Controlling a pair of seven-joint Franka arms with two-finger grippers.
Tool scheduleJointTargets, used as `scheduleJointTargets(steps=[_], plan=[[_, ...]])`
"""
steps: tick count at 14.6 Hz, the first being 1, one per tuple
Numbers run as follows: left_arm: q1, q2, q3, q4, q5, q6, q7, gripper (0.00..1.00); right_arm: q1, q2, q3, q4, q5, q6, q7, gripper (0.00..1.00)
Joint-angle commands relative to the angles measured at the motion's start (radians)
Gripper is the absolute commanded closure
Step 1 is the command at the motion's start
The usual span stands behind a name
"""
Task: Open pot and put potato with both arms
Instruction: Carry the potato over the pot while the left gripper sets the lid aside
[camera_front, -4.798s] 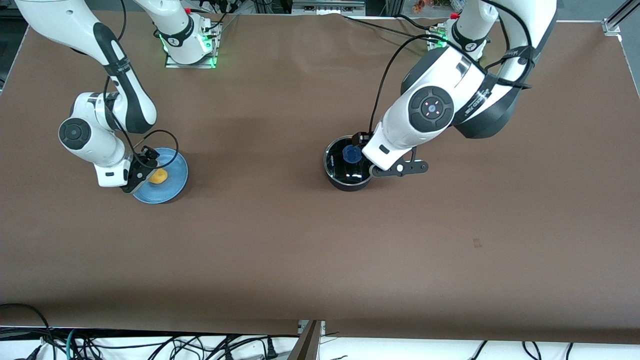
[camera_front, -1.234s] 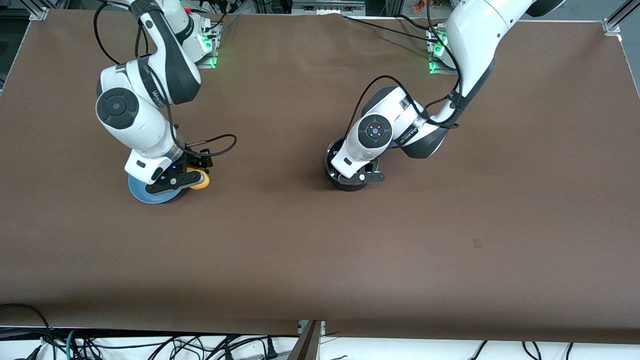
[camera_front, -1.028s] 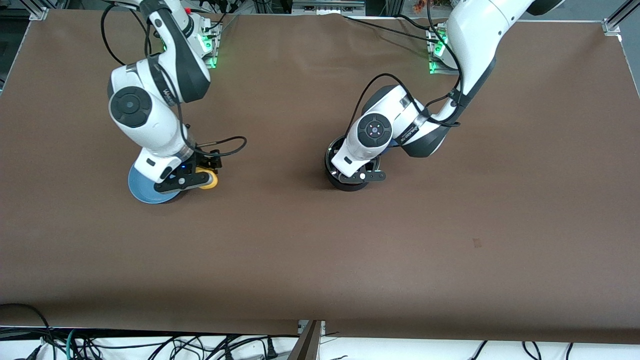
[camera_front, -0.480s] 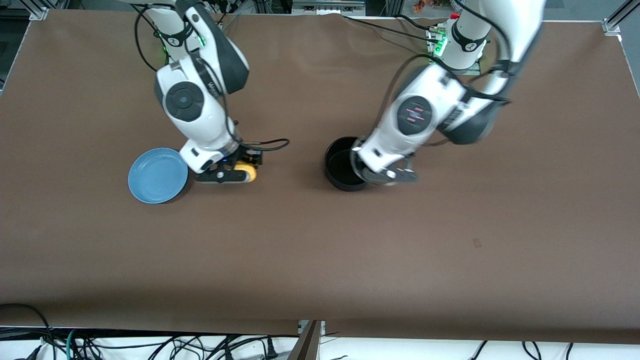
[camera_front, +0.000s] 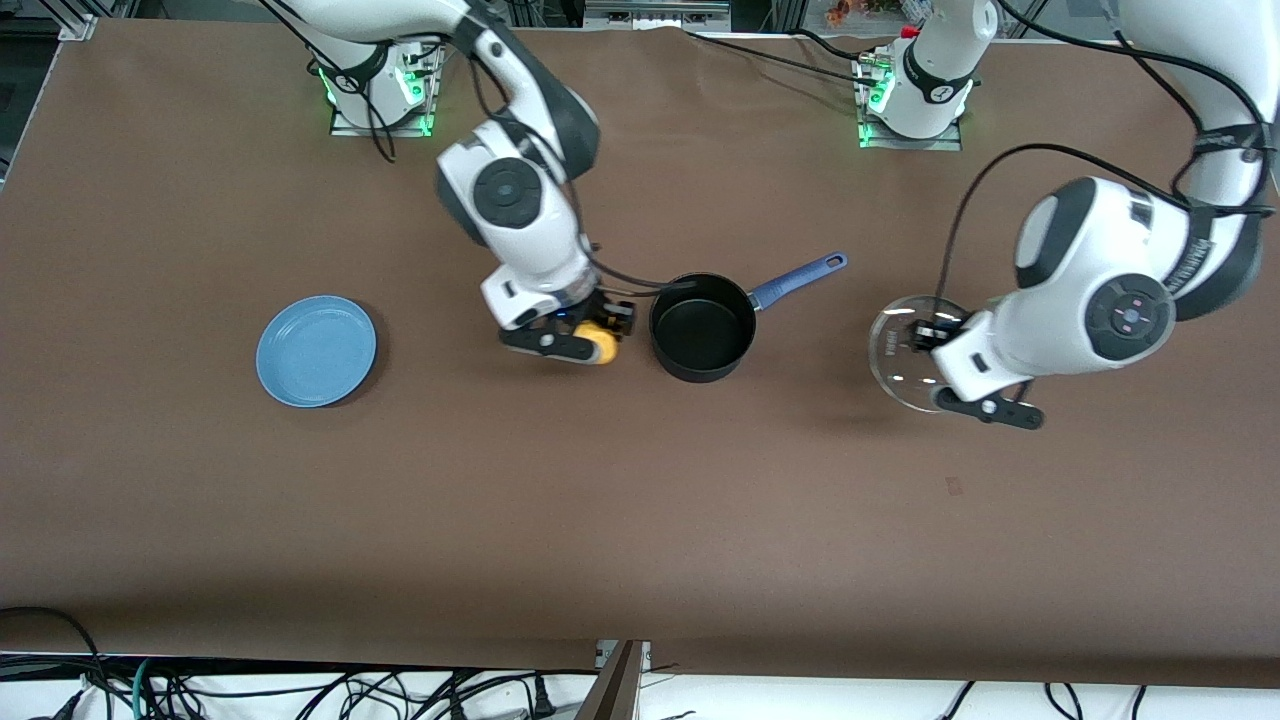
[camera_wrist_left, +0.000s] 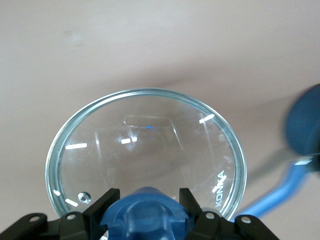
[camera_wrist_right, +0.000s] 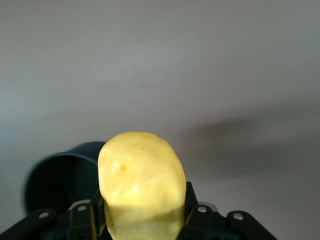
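The right gripper (camera_front: 592, 340) hangs in the air clamped on the potato (camera_front: 600, 343), over the brown table (camera_front: 640, 500) just beside the open pot (camera_front: 702, 327), on the side toward the right arm's end. In the right wrist view the yellow potato (camera_wrist_right: 141, 184) fills the space between the black fingers (camera_wrist_right: 200, 212), which press against its sides, and the dark pot (camera_wrist_right: 57, 182) shows below and ahead of it. The pot stands uncovered near the middle of the table, its black inside bare and its blue handle (camera_front: 797, 279) pointing toward the left arm's base. The left gripper (camera_front: 950, 360) is up over bare table toward the left arm's end, well apart from the pot, closed tight on the blue knob (camera_wrist_left: 145, 212) of the glass lid (camera_front: 905, 355). In the left wrist view the fingers (camera_wrist_left: 102, 202) pinch the knob from both sides and the round lid (camera_wrist_left: 145, 155) hangs beneath them, clear glass to the rim, the tabletop showing through it. A blue plate (camera_front: 316, 350) lies flat toward the right arm's end of the table, well apart from the right gripper, with nothing on it.
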Motion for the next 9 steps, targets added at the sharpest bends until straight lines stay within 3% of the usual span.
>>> scheduleJointTargets(steps=[1,5,9], plan=[[0.063,0.075,-0.016,-0.006,0.081,0.052,0.062,1.00,0.067,0.117,-0.008,0.145,0.005,0.060,0.113,0.59],[0.074,0.210,-0.004,0.008,0.186,0.150,0.066,1.00,0.126,0.207,-0.008,0.193,0.008,0.165,0.119,0.59],[0.074,0.281,0.033,0.010,0.192,0.259,0.071,1.00,0.166,0.265,-0.008,0.193,0.010,0.224,0.119,0.59]])
